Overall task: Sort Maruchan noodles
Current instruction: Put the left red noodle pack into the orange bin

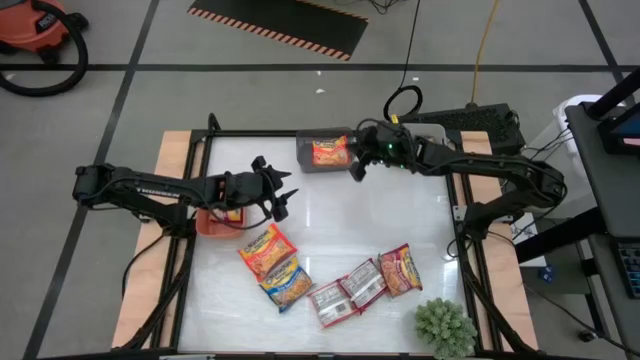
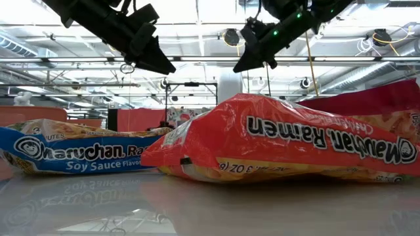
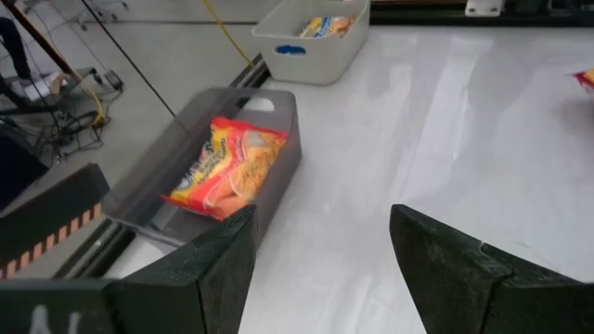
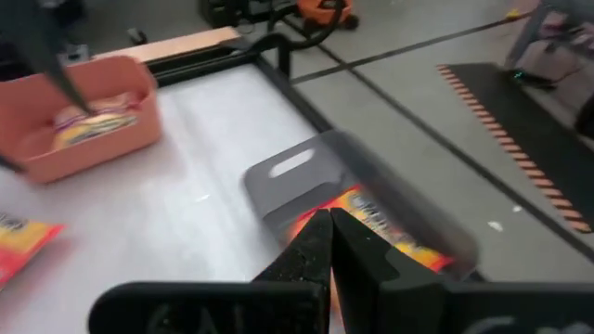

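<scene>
The left hand (image 1: 283,197) hangs open at centre-left of the high view, beside the red bin (image 1: 212,220). The right hand (image 1: 357,170) is closed and empty over the grey bin (image 1: 325,152). Loose packets (image 1: 268,250) lie lower centre on the bench (image 1: 340,215). Best move the open hand over the nearest packet and tilt it down before lowering.

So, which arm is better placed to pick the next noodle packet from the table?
Probably the left. The left gripper is open, well above bare table behind the red-trimmed packet. The right gripper is shut, over the grey bin.
</scene>
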